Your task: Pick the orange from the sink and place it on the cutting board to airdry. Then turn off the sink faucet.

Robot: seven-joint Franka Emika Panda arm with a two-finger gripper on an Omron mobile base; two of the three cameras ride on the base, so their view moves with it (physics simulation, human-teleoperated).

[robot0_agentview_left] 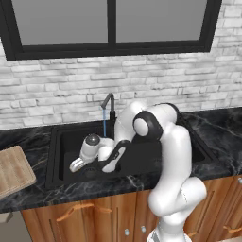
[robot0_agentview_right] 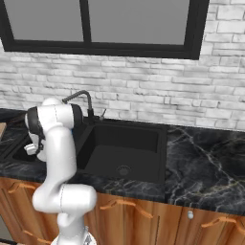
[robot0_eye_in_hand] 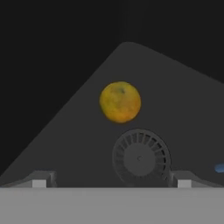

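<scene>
Orange (robot0_eye_in_hand: 120,102) fruit sits on sink (robot0_agentview_left: 56,156) floor, left basin, just beside drain (robot0_eye_in_hand: 141,158), untouched. Gripper (robot0_eye_in_hand: 111,181) low in basin, fingertips spread w/ nothing between, aimed at orange, prob lining up grasp. Faucet (robot0_agentview_left: 109,105) w/ water (robot0_agentview_left: 104,124) running. Board (robot0_agentview_left: 14,170) on counter left of sink, bare.

The cutting board (robot0_agentview_left: 14,171) is cut off by the left edge, beside the sink (robot0_agentview_left: 56,142). In the right base view the arm hides the sink's left basin — but not the faucet's base.
</scene>
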